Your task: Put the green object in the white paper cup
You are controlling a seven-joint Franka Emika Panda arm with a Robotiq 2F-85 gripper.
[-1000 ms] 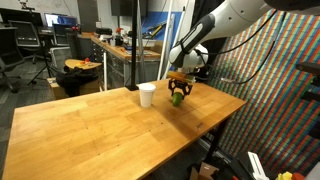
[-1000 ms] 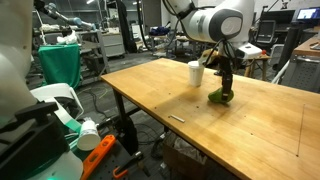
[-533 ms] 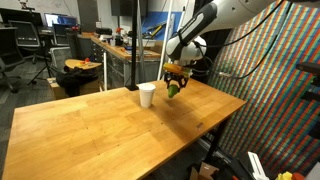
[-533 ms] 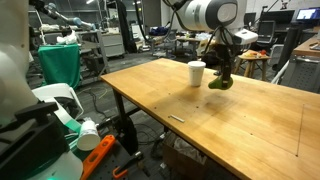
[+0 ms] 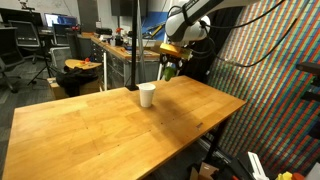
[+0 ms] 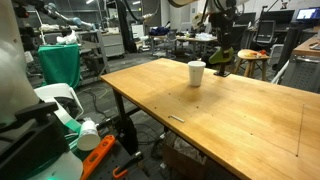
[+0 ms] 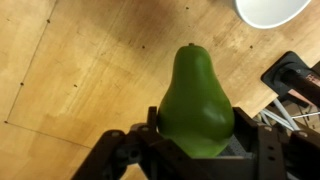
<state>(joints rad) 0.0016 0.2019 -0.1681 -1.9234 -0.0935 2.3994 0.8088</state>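
Note:
The green object (image 7: 196,102) is a smooth, pear-shaped lump held between my gripper's (image 7: 196,140) fingers in the wrist view. In both exterior views my gripper (image 5: 170,62) (image 6: 219,55) holds it (image 5: 170,70) (image 6: 219,62) high above the table, above and to the right of the white paper cup (image 5: 147,95) (image 6: 196,73). The cup stands upright on the wooden table (image 5: 120,125) (image 6: 240,115) near its far edge. Its rim shows at the top right of the wrist view (image 7: 272,10).
A small light item (image 6: 176,119) lies near the table's front edge. Benches, chairs and clutter stand behind the table. A patterned wall (image 5: 270,70) rises beside it. The table's corner and cables show in the wrist view (image 7: 290,85).
My gripper has risen from the table surface with the green object in it and moved up and slightly towards the cup's side. The cup has not moved.

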